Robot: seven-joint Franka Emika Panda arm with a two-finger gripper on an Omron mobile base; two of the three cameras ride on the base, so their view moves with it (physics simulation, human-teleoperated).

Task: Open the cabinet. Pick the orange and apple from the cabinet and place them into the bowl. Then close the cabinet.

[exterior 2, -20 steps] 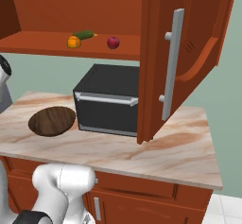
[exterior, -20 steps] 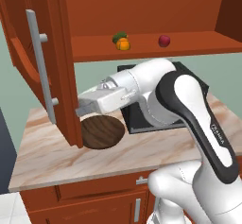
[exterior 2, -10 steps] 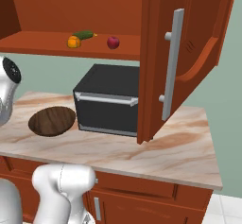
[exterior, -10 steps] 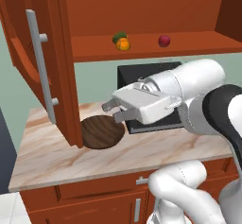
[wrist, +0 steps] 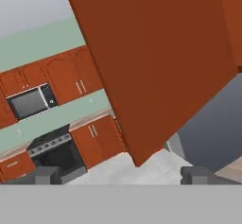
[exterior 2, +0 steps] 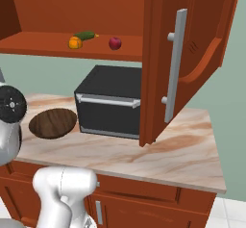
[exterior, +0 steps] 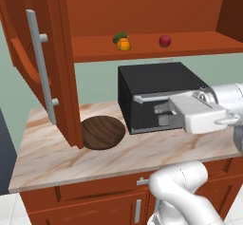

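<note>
Claw: jaws spread wide, nothing between them, hanging in front of the black microwave above the bench. In the hand view its two dark tips stand far apart at the bottom edge, with only open room between them.

Task status: the cabinet stands open, both doors swung outward, so the first step is judged complete. The orange and the apple both rest on the cabinet shelf, well apart from each other; a green vegetable lies touching or just behind the orange. The bowl sits on the bench below the left door, holding nothing. Remaining, by my assessment: both fruit transfers and the closing of the doors.

View comparison: the left base view shows the claw and forearm; the right base view shows the right door's grey bar handle face-on and separates the vegetable more clearly from the orange. The hand view points away from the shelf, at the flat face of a door and a distant kitchen wall.
</note>
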